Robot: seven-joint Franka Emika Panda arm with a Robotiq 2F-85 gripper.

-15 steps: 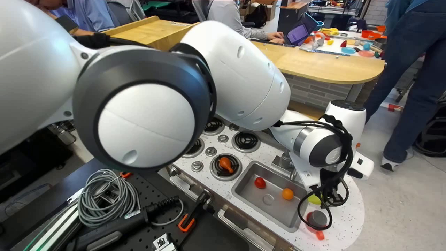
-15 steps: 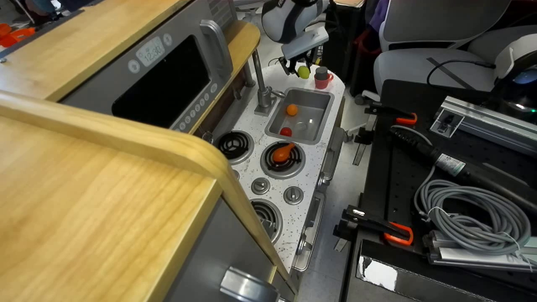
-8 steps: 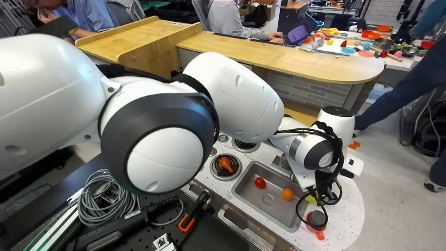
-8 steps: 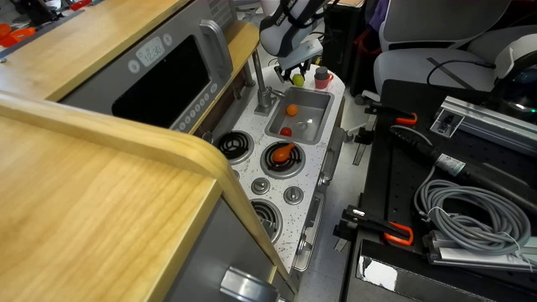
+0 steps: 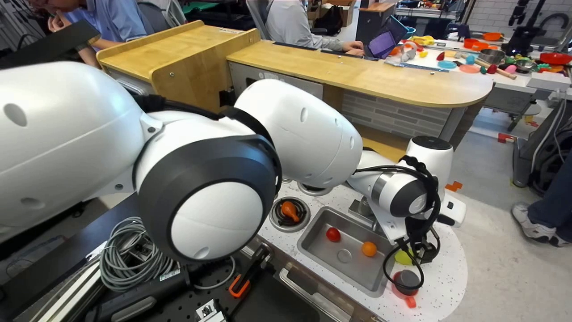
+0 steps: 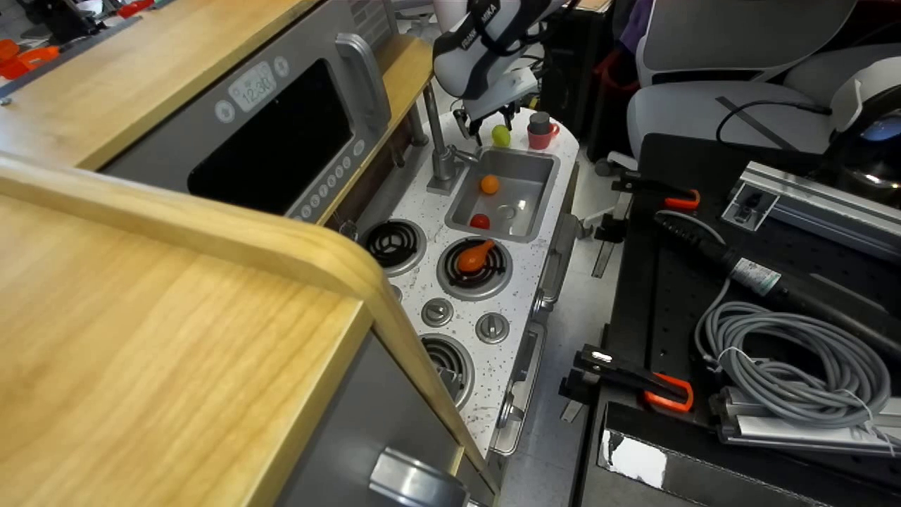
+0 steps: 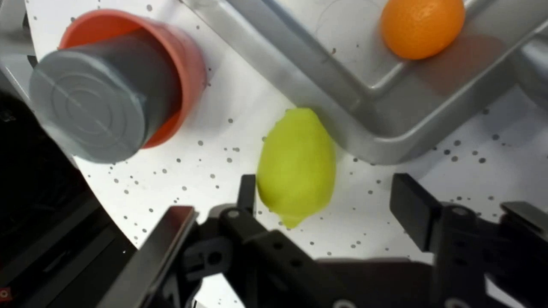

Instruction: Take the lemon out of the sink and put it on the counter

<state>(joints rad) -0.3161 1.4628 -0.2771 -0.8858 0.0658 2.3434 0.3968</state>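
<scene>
The yellow-green lemon [image 7: 297, 164] lies on the speckled white counter [image 7: 171, 188], its far tip at the outer edge of the sink rim [image 7: 265, 57]. My gripper [image 7: 325, 199] is open around it. The left finger [image 7: 247, 190] stands right against the lemon's side, though I cannot tell if they touch; a wide gap separates the lemon from the right finger [image 7: 411, 209]. In an exterior view the lemon [image 6: 501, 136] shows below the parted fingers, between sink and cup. Cables partly cover the lemon [image 5: 403, 257] in an exterior view.
A red cup [image 7: 188, 72] with a grey cup [image 7: 90, 102] in it stands close to the lemon. Inside the sink are an orange [image 7: 421, 28] and a red ball-like item [image 6: 480, 221]. The faucet [image 6: 443, 162] rises beside the sink. An orange drumstick-shaped toy [image 6: 473, 259] sits on a burner.
One second ago the gripper held the lemon above the counter. It came down towards the sink's edge, then the fingers parted, and the lemon now rests on the counter.
</scene>
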